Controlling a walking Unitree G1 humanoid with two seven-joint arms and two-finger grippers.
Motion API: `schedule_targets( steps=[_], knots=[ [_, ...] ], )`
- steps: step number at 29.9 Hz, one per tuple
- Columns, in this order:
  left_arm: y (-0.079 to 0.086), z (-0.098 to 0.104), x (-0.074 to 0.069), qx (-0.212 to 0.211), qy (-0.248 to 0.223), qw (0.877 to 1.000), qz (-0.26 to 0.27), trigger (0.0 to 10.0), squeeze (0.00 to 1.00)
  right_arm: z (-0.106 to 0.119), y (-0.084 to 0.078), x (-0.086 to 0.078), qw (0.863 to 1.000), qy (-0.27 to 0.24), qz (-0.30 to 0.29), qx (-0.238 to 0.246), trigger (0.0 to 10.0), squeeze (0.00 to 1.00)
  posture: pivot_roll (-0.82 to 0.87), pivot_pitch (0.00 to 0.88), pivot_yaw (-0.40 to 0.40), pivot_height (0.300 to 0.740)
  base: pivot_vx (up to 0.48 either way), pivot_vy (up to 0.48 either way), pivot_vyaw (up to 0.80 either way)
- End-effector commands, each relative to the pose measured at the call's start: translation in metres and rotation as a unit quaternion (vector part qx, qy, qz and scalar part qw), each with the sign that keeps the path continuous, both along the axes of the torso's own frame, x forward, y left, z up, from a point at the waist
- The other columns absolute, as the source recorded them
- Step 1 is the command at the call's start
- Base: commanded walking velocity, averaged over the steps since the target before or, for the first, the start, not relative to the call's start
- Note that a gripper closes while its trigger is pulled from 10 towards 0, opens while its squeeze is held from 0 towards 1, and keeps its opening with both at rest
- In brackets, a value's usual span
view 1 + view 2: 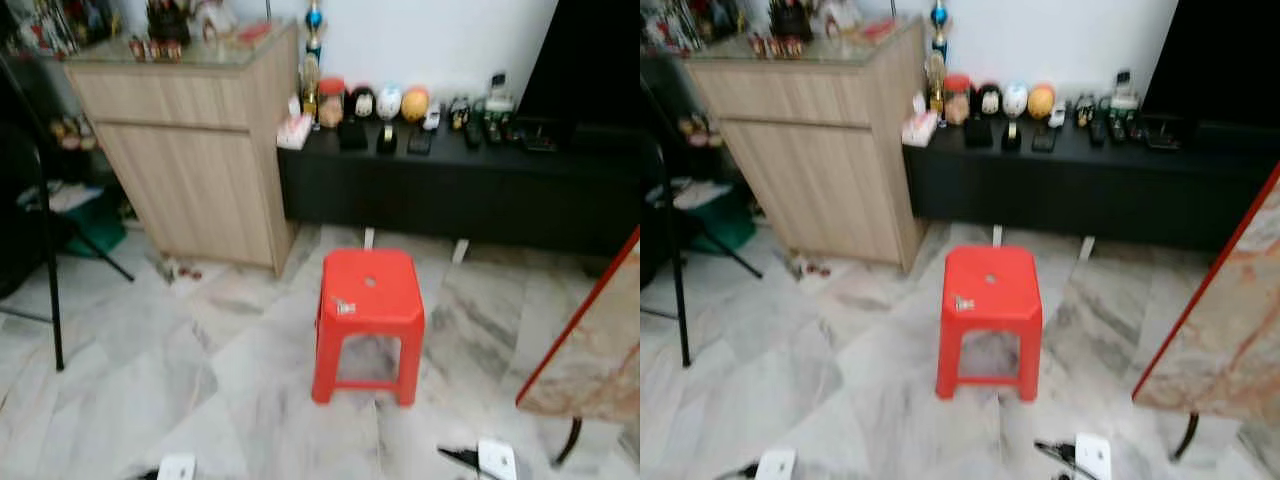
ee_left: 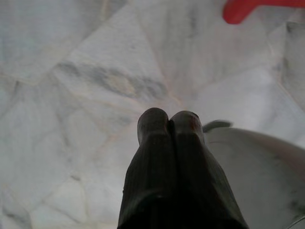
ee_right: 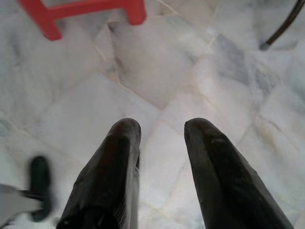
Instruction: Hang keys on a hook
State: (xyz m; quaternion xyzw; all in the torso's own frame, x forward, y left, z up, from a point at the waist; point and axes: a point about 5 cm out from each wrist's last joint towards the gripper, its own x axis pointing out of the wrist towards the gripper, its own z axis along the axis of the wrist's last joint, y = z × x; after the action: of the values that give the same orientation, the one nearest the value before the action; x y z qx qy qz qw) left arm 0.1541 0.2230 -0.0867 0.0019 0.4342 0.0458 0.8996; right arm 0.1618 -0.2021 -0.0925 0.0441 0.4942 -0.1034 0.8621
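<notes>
Red plastic marks the goal: a stool (image 1: pixel 368 318) stands mid-floor, with what look like the keys (image 1: pixel 344 307) lying small and pale on its seat, near the left edge. The left hand (image 2: pixel 169 125) hangs low over the marble floor (image 1: pixel 150 370), fingers pressed together; the right hand (image 3: pixel 162 131) hangs likewise, fingers apart and empty. Best to walk closer, square up to the stool, then lower the open right hand over the keys. I cannot make out a hook.

1. I see even, soft room light on the pale marble floor (image 1: pixel 200 380).
2. Both head views are blurred throughout.
3. The stool (image 1: pixel 368 320) casts a faint shadow beneath.
4. My wrist views look dimmer, with the fingers (image 3: pixel 114 162) clear and in focus.
</notes>
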Motion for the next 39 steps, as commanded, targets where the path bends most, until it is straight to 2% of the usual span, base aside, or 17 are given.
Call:
schedule_targets(
  steps=[1,7,21,24,29,35,39],
  knots=[
    [0.009,-0.002,-0.008,0.003,0.015,1.000,0.013,10.0,0.00,0.000,0.008,0.003,1.000,-0.002,0.008,0.007,10.0,0.00,0.16,0.000,-0.039,0.740,0.000,0.480,0.00],
    [0.010,-0.002,-0.011,0.003,0.019,1.000,0.014,10.0,0.00,0.000,0.008,0.003,1.000,-0.001,0.011,0.007,10.0,0.00,0.16,0.000,-0.041,0.740,0.000,0.455,0.00],
    [0.011,-0.004,-0.015,0.005,0.026,1.000,0.010,10.0,0.00,0.000,0.003,0.001,1.000,0.004,0.016,0.005,10.0,0.00,0.17,0.000,-0.042,0.740,0.000,0.000,0.00],
    [0.007,-0.004,-0.014,0.004,0.027,1.000,0.008,10.0,0.00,0.001,-0.002,0.001,1.000,0.006,0.019,0.002,10.0,0.00,0.16,0.000,-0.041,0.740,0.000,0.000,0.00],
    [-0.009,-0.006,-0.007,0.003,0.027,1.000,-0.005,10.0,0.00,0.001,-0.005,0.000,1.000,0.007,0.021,0.000,10.0,0.00,0.17,0.000,-0.041,0.740,0.000,0.000,0.00],
    [-0.014,-0.006,-0.005,0.001,0.025,1.000,-0.007,10.0,0.00,0.001,-0.004,0.000,0.999,0.005,0.046,-0.004,10.0,0.00,0.16,0.000,-0.039,0.740,0.124,0.000,0.00],
    [-0.014,-0.006,-0.005,0.001,0.024,1.000,-0.008,10.0,0.00,0.000,0.005,0.000,0.998,0.001,0.061,-0.008,10.0,0.00,0.16,0.000,-0.042,0.740,0.259,0.000,0.45]
  ],
)
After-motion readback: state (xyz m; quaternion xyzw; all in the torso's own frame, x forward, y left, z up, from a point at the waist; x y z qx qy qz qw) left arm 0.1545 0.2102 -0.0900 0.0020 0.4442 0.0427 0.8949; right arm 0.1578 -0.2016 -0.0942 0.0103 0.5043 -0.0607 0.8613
